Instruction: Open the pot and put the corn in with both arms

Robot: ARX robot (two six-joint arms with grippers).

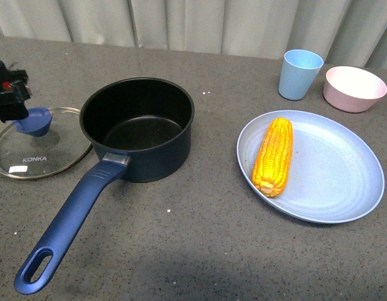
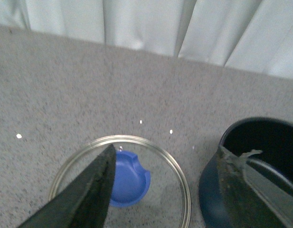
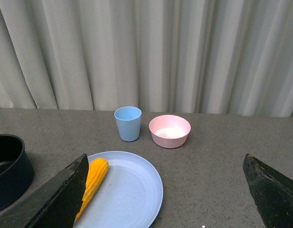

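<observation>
Your pot (image 1: 138,128) stands uncovered, lid (image 1: 36,157) flat on the surface (image 1: 199,251) alongside, clearing its mouth. Left gripper (image 2: 166,154) hangs spread above the lid; right gripper (image 3: 165,161), spread and empty, faces the corn (image 1: 273,157) on its plate (image 1: 334,172).

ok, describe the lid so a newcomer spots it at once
Find the dark blue pot with the long handle, left of centre on the grey table. Flat at its left lies the lid: the only clear glass disc, blue knob, KONKA lettering.
</observation>
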